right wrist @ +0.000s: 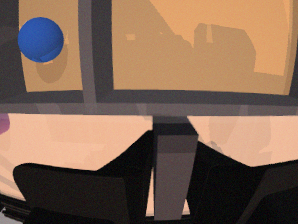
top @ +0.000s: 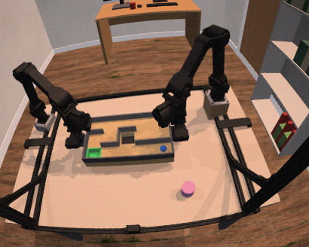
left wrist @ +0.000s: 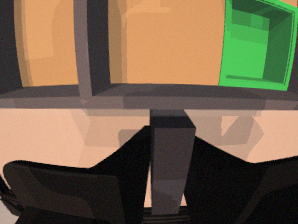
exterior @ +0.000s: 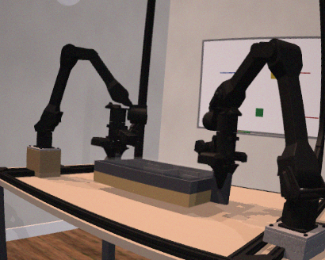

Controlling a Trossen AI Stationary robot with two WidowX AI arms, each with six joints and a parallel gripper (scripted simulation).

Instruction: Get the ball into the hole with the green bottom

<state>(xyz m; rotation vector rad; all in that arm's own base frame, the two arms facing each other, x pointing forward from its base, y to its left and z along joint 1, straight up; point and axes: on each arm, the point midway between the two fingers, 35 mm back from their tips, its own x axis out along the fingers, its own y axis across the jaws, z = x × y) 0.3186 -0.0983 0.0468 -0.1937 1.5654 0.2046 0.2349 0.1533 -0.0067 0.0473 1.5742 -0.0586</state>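
The walled board (top: 130,160) (exterior: 148,176) is held slightly above the table. The blue ball (top: 163,148) (right wrist: 41,40) lies in its front lane near the right end in the top view. The green-bottomed hole (top: 93,152) (left wrist: 250,50) is in the front left corner; a dark hole (top: 127,139) is near the middle. My left gripper (left wrist: 160,131) (exterior: 221,184) is shut on the grey handle (left wrist: 172,170) at the green-hole end. My right gripper (right wrist: 163,135) is shut on the other grey handle (right wrist: 175,172) at the ball's end. Both handles are hidden in the top view.
A pink cylinder (top: 188,188) stands on the table in front of the board's right end, with its edge in the right wrist view (right wrist: 4,124). Inner walls (top: 153,141) divide the board. Black frame rails (top: 92,229) run around the table.
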